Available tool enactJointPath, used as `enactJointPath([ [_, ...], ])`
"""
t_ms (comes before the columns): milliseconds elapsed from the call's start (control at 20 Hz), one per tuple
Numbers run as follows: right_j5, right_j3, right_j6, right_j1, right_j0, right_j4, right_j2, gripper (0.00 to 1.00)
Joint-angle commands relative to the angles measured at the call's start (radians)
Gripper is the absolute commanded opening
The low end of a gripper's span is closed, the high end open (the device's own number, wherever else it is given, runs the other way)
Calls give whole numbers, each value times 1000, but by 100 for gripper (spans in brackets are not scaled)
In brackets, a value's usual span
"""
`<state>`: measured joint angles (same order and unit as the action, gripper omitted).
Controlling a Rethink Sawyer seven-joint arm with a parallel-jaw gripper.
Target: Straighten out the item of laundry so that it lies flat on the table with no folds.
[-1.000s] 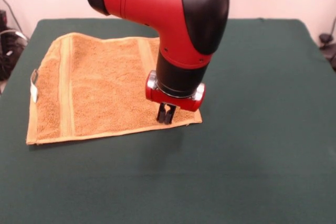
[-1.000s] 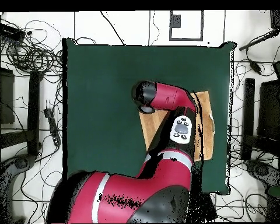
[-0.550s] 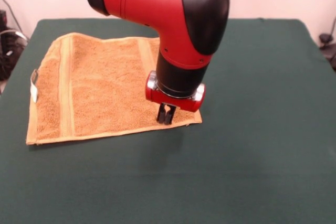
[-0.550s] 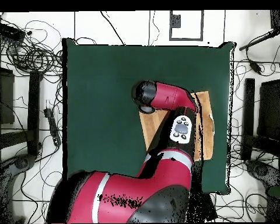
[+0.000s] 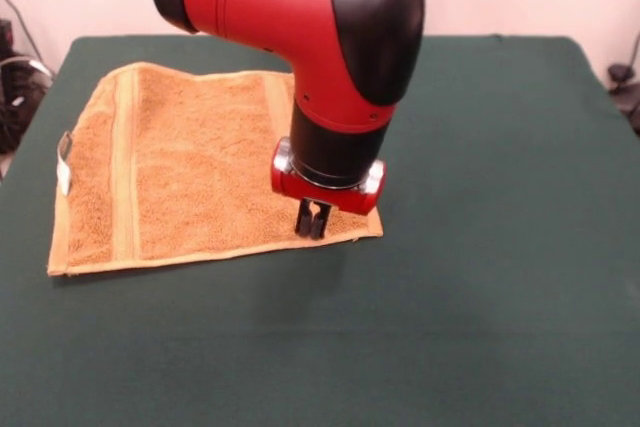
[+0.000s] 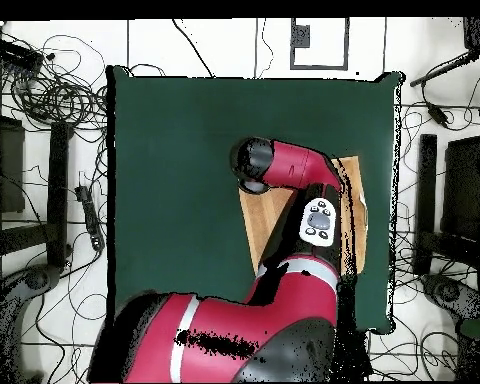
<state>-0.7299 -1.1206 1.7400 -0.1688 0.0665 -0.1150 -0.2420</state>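
A: Where does the towel point(image 5: 190, 172) lie?
B: Spread on the left part of the tabletop point(image 5: 500, 247), white tag point(image 5: 64, 175) at its left edge.
A: End effector point(image 5: 313, 223) status?
B: Fingers nearly together over the towel's near right corner, probably positioned to tug it flat. Whether they pinch cloth cannot be confirmed.

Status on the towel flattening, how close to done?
Mostly done: the towel lies spread on the table with both border bands straight and no fold showing in the front view. In hand: the gripper stands over the towel's near corner, fingers close together. Left: whatever the arm hides, then lifting clear.
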Motion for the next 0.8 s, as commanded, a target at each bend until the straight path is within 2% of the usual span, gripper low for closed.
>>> enactJointPath([
  [50, 122, -135, -141, 18, 79, 126, 160, 0],
  [300, 76, -181, -150, -76, 112, 177, 174, 0],
  [450, 36, -136, -146, -65, 127, 200, 196, 0],
  [800, 43, -152, -118, -76, 144, 251, 235, 0],
])
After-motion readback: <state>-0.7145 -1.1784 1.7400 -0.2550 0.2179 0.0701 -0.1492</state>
